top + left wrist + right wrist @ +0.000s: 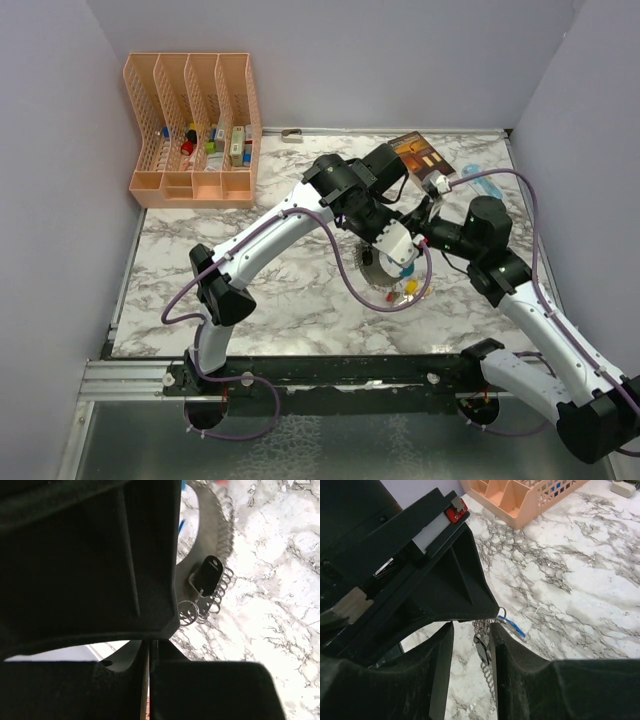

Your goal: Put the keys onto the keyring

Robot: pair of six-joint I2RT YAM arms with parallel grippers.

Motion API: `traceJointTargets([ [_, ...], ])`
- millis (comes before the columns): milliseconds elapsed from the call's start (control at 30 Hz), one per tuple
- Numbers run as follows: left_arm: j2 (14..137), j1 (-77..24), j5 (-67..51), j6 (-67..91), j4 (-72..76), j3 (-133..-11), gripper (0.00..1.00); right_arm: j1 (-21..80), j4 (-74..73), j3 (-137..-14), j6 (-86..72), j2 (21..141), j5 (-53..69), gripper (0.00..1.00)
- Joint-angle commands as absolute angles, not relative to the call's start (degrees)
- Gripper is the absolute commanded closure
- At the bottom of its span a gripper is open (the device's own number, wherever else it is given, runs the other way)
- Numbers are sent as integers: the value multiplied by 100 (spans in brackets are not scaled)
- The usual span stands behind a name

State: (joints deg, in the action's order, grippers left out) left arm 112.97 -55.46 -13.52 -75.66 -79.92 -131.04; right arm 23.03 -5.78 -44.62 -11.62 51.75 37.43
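Keyring (405, 290) is found hanging above the marble table (300, 300), at about four o'clock from the table's middle, with its red and yellow bits nearest the arms' bases. Just beyond it, at its twelve o'clock, both grippers are set close over the bunch. The left gripper (150, 652) is pressed fully shut; whether a thin wire is pinched there cannot be told (only a pale sliver is shown between the fingers). The right gripper (471, 630) is held partway open, with a dark metal piece (482, 649) between its fingers, not visibly clamped, and a blue piece (512, 628) just past them. A black fob (210, 572) is seen hung on small rings (188, 613). No loose key is made out, so the threading is judged under way, not finished. Farther off, at ten o'clock, an orange organiser (190, 130) is seen.
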Motion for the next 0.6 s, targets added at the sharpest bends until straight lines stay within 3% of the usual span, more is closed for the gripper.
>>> traceJointTargets([
  [0,11338,-5529,-1482,-7375,-8060,-13381,100,2355,-264,-4328,-1253,5214,3851,64],
  [567,11109,-5478,-2027,-7260,-8067,-13485,100,2355,-24,-4237,-1151,5400,3821,64],
])
